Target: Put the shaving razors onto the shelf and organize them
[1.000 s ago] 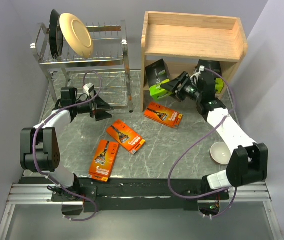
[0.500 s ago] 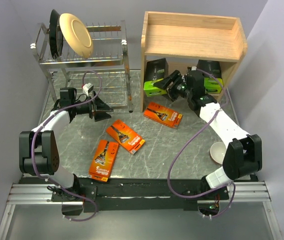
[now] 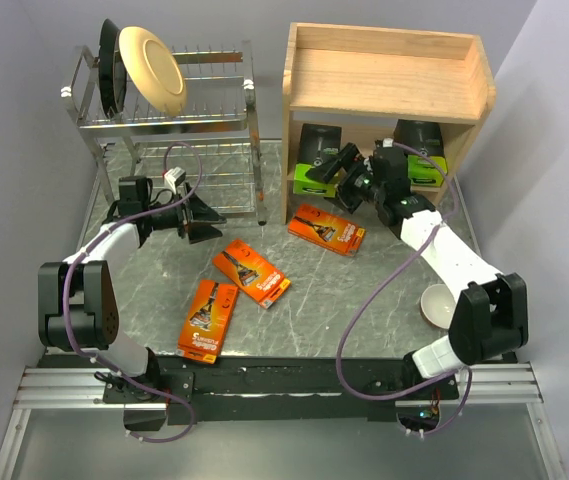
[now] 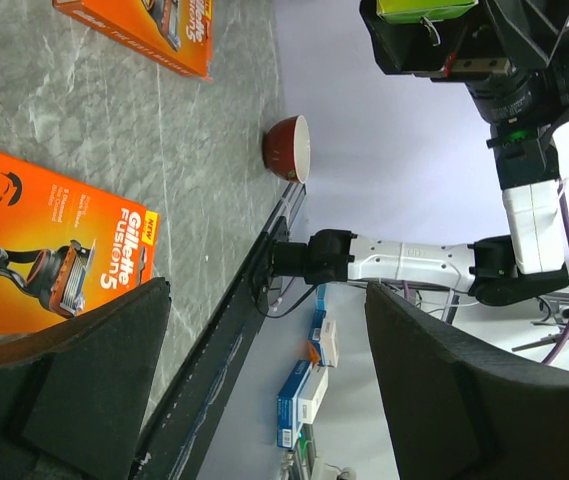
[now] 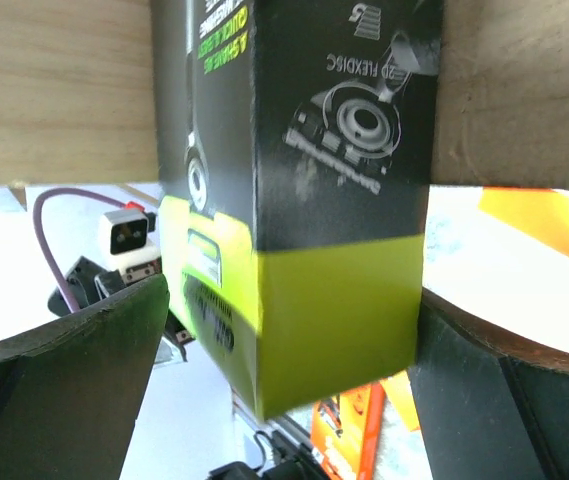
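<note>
Two black razor packs (image 3: 315,165) are stood in the shelf (image 3: 384,85); three orange razor packs (image 3: 251,273) are unplaced. The left gripper (image 3: 204,222) is spread, empty; the right gripper (image 3: 342,172) is open, empty.

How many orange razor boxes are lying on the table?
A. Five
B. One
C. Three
C: the view from above shows three orange boxes lying flat and apart on the gray table.
</note>
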{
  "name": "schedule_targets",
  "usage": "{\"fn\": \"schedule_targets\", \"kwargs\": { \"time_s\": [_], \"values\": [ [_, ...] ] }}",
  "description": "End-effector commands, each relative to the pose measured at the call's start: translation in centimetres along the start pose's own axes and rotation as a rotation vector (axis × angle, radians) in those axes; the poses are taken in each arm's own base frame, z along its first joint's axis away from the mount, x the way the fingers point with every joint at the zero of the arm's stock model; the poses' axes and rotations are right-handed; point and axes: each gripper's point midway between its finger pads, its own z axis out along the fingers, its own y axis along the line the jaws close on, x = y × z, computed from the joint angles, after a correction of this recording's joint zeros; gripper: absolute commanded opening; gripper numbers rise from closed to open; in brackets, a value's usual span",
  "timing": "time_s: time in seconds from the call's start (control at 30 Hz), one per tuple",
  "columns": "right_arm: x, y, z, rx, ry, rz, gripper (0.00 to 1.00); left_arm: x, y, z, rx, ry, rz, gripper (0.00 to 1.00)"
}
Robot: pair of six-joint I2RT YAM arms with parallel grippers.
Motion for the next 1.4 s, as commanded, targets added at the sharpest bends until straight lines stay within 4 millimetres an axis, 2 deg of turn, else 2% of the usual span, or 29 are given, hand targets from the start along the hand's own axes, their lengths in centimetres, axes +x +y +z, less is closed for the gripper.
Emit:
{"fn": "schedule_targets", "kwargs": {
  "time_s": [0.0,0.07,0.3,0.43,0.53,0.7,0.83,0.87,0.93,0.97,1.0,1.03,1.07,1.13,1.17,1.23,1.27,1.37],
  "values": [
    [-1.0,2.7,-2.8,-0.078,-0.068,-0.092,1.0,0.1,-1.2,-0.4,0.029,-0.011,0.063,0.84],
    [-0.9,2.4,-3.0,-0.078,-0.065,-0.109,1.0,0.0,-1.3,-0.4,0.033,-0.017,0.076,0.84],
    [-1.2,-0.7,-3.7,-0.021,-0.056,-0.101,1.0,-0.3,-1.1,-0.6,0.031,-0.026,0.074,0.84],
    [-1.3,-1.0,-3.3,-0.013,-0.053,-0.084,0.99,-0.5,-1.0,-0.5,0.034,-0.025,0.068,0.84],
    [-1.5,-0.5,-3.7,-0.011,-0.038,-0.131,0.99,-0.8,-1.3,-0.5,0.034,-0.023,0.068,0.84],
    [-1.7,0.6,-6.5,-0.067,-0.031,-0.234,0.98,-0.8,-1.4,-0.6,0.038,-0.027,0.086,0.84],
    [-1.3,2.2,-8.5,-0.17,-0.036,-0.364,0.96,-0.6,-1.2,-0.6,0.039,-0.028,0.076,0.85],
    [-1.3,2.9,-9.1,-0.196,-0.045,-0.402,0.93,-0.7,-1.3,-0.6,0.039,-0.03,0.08,0.85],
    [-1.4,2.9,-9.5,-0.212,-0.063,-0.507,0.73,-0.8,-1.2,-0.6,0.041,-0.031,0.077,0.85],
    [-1.3,2.7,-9.7,-0.218,-0.074,-0.541,0.59,-0.9,-1.1,-0.5,0.04,-0.031,0.072,0.84],
    [-1.4,2.7,-9.6,-0.225,-0.086,-0.579,0.22,-1.0,-1.0,-0.5,0.041,-0.034,0.075,0.84],
    [-1.6,2.3,-9.5,-0.213,-0.107,-0.637,0.02,-1.1,-1.0,-0.4,0.042,-0.036,0.068,0.84],
    [-2.6,1.2,-8.9,-0.147,-0.157,-0.644,0.0,-1.3,-0.9,-0.4,0.04,-0.039,0.065,0.84],
    [-3.5,0.5,-8.3,-0.109,-0.199,-0.668,0.0,-1.4,-0.8,-0.3,0.04,-0.039,0.068,0.84],
    [-4.6,-0.1,-7.7,-0.068,-0.234,-0.663,0.0,-1.5,-0.8,-0.3,0.039,-0.041,0.07,0.84],
    [-5.1,-1.1,-6.6,-0.022,-0.241,-0.644,0.0,-1.5,-0.8,-0.3,0.038,-0.042,0.07,0.84],
    [-6.4,-0.7,-6.4,-0.008,-0.3,-0.647,0.0,-1.4,-0.7,-0.4,0.037,-0.043,0.065,0.84],
    [-7.2,-0.8,-5.2,0.012,-0.331,-0.624,0.0,-1.0,-0.7,-0.4,0.038,-0.043,0.063,0.84]
  ]
}}
